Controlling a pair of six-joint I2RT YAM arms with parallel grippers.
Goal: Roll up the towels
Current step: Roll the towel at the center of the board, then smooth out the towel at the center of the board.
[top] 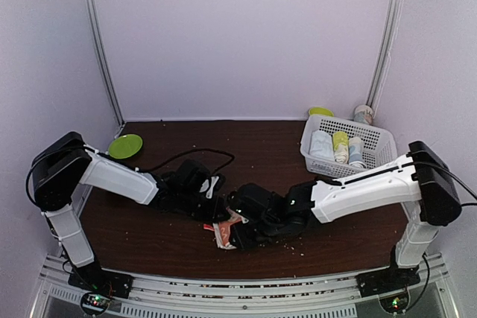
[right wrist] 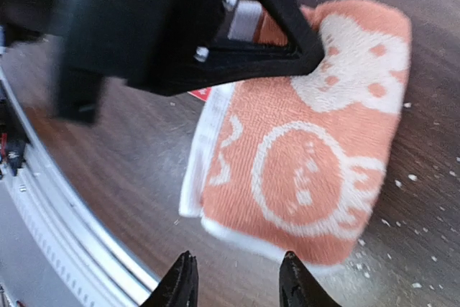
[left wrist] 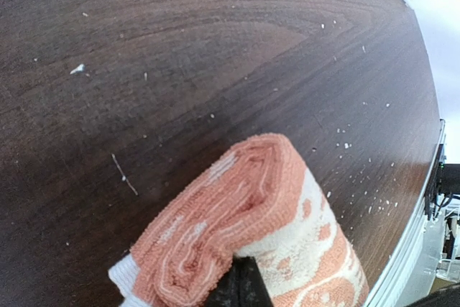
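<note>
One towel, the orange towel (top: pixel 223 233) with cream patterns, lay close to the desk's (top: pixel 261 154) near edge, about midway along it. It was folded into a thick, loose band rather than a tight roll, so we judged its rolling roughly half done. Several rolls (top: pixel 340 147) stood in the white basket (top: pixel 380 139) toward the far right corner, and we could not tell whether the blue towel was among them. The left claw (top: pixel 215 212) was closed, its tip pressed against one end of the towel; whether it pinched any cloth was unclear. The right claw (right wrist: pixel 237 278) hovered just short of the other end, jaws partly parted and empty, the cloth directly ahead of its fingertips.
</note>
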